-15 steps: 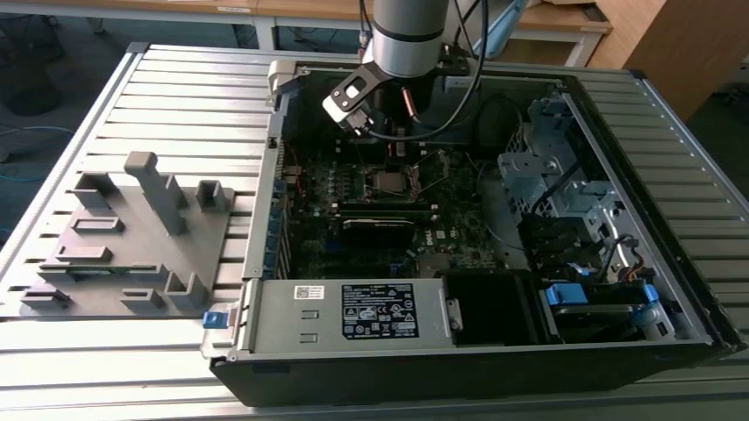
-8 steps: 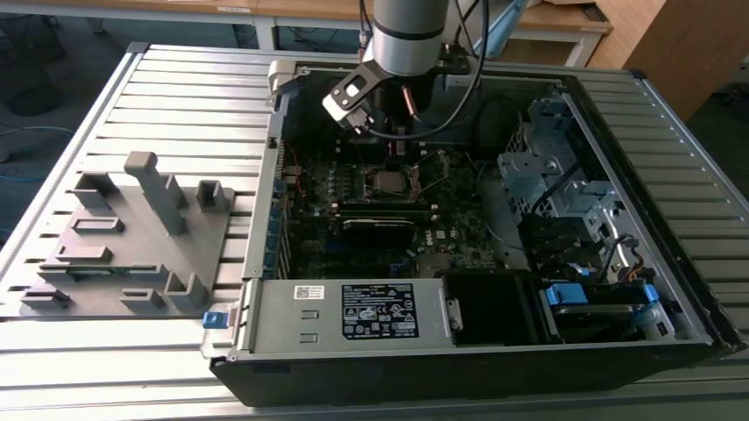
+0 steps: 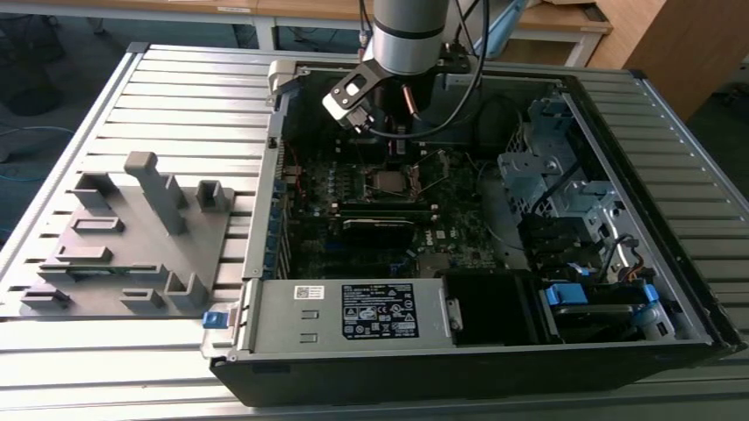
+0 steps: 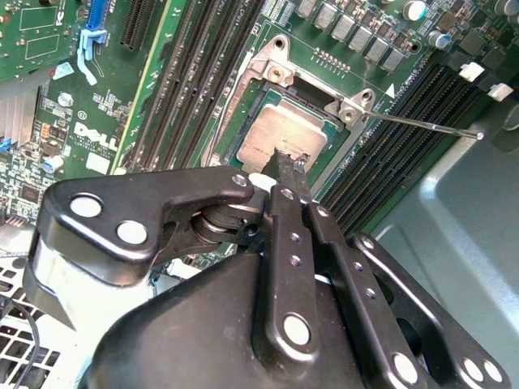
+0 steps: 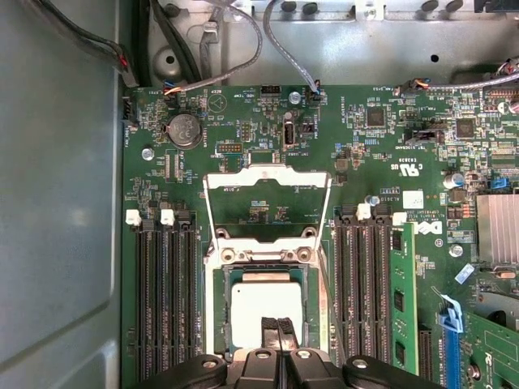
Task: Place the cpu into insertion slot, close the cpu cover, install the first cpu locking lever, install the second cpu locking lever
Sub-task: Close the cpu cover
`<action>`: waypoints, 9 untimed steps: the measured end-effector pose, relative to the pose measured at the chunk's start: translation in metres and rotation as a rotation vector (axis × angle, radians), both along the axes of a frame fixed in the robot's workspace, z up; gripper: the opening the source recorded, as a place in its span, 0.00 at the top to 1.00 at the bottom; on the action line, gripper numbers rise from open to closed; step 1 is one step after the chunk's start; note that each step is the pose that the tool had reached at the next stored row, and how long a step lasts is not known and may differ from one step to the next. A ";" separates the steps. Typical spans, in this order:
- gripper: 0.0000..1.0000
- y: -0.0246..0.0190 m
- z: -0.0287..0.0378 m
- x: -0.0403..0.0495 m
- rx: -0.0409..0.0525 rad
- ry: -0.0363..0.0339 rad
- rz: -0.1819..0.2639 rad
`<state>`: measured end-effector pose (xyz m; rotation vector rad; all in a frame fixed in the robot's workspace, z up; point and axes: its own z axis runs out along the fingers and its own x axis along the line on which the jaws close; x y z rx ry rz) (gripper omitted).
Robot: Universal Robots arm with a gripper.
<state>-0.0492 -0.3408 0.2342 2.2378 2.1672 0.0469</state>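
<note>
- Hovering low over the insertion slot (image 5: 220,292), the gripper (image 4: 289,166) has its two black fingers pressed together; the tips sit over one edge of the cpu (image 4: 280,134). Whether they touch the chip cannot be told.
- Cpu: dull silver-grey square, lying flat inside the insertion slot in both wrist views, with nothing covering it.
- Cpu cover (image 5: 268,173): thin silvery frame, swung open on its hinge and standing away from the slot. Green board shows through its square window.
- Locking lever (image 4: 422,124): thin metal rod running from a corner bracket of the slot out across the neighbouring memory slots, with its free end clear of the socket.
- Memory slots (image 5: 162,300): long black strips on both sides of the insertion slot. A green memory module (image 5: 399,300) stands in an outer strip.
- Motherboard (image 5: 365,162): green, with a round coin battery (image 5: 185,130) near one corner.
- Arm (image 3: 408,35): reaches down into the open computer case (image 3: 252,219) in the exterior view.
- Power supply (image 3: 351,311): grey box with a label, at the case's near edge.
- Grey fixture (image 3: 129,237): plastic block with upright posts, on the slatted table (image 3: 175,96) at the exterior view's left, just beside the case.
</note>
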 end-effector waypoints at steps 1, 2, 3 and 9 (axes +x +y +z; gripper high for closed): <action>0.90 0.0000 0.0000 0.0000 0.0000 0.0000 0.000; 0.90 0.0000 0.0000 0.0000 0.0000 0.0000 0.000; 0.90 0.0000 0.0000 0.0000 0.0000 0.0000 0.000; 0.90 0.0000 0.0024 0.0012 -0.0001 0.0002 0.000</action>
